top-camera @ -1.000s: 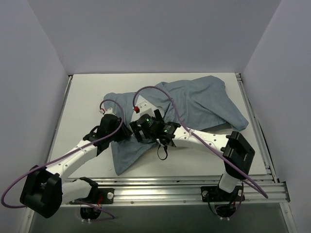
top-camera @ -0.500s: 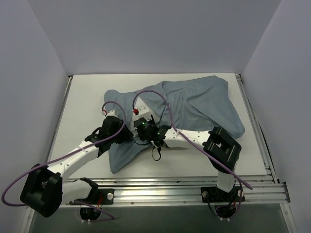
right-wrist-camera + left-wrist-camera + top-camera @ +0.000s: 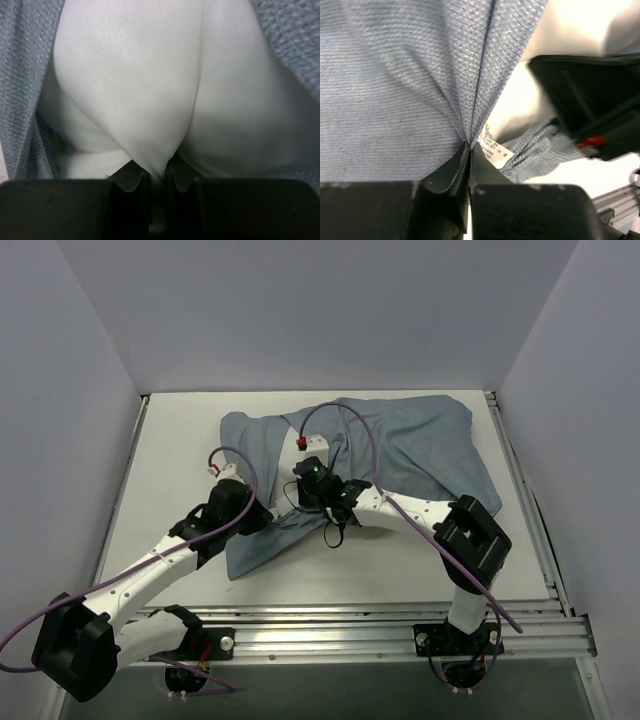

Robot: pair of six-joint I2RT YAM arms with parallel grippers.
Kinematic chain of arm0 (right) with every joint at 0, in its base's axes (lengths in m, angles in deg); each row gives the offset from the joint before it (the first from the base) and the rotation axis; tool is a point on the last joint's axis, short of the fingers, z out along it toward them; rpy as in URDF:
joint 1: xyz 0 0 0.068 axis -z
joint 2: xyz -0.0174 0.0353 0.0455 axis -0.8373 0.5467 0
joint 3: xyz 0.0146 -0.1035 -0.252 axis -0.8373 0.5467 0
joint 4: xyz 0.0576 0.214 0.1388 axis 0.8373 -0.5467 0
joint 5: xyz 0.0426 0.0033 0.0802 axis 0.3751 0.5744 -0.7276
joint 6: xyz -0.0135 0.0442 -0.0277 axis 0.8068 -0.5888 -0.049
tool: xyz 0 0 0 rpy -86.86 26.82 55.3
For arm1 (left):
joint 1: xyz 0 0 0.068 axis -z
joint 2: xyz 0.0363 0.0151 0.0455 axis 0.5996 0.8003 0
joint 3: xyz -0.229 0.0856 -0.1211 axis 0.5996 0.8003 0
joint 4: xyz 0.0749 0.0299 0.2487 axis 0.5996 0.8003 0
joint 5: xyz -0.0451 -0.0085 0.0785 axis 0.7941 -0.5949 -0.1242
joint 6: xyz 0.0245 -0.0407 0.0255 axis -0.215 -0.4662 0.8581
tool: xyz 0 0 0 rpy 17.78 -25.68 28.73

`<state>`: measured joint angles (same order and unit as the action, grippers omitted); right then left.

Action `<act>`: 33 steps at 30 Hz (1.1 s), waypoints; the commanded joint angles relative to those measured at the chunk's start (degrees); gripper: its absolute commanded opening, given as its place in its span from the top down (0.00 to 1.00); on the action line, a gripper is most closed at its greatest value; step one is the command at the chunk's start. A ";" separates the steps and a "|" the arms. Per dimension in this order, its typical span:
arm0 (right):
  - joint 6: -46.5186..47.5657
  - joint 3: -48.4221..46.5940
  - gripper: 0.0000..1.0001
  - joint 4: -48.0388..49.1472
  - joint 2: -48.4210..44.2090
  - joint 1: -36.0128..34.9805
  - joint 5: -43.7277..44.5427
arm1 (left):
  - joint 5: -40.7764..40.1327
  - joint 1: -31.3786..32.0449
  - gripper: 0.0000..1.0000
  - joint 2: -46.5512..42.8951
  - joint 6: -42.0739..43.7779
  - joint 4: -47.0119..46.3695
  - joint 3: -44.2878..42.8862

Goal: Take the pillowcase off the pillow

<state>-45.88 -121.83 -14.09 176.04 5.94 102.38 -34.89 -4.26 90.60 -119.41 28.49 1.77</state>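
Blue-grey pillowcase (image 3: 420, 445) limp, rumpled, spread wide; plump white pillow (image 3: 150, 85) shows between its edges.

The top camera looks down from behind the desk's (image 3: 170, 470) near edge. Both wrist cameras sit close mid-desk, viewing the pillowcase (image 3: 420, 450) and pillow (image 3: 150, 90).

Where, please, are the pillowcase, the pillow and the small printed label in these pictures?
pillowcase (image 3: 420, 445): top external view, on its broad blue-grey far-right area.
pillow (image 3: 150, 85): right wrist view, on the white bulge between blue-grey cloth.
printed label (image 3: 496, 151): left wrist view, on the middle of the white tag.
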 commanded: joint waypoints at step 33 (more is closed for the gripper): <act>7.61 0.33 0.65 -8.38 -21.40 -4.18 -4.61 | -3.42 -1.03 0.98 4.04 -4.99 3.99 4.69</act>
<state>-40.94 -120.96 -22.62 152.88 4.65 95.14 -39.50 -5.18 94.93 -124.94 32.10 4.99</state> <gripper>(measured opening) 0.294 0.036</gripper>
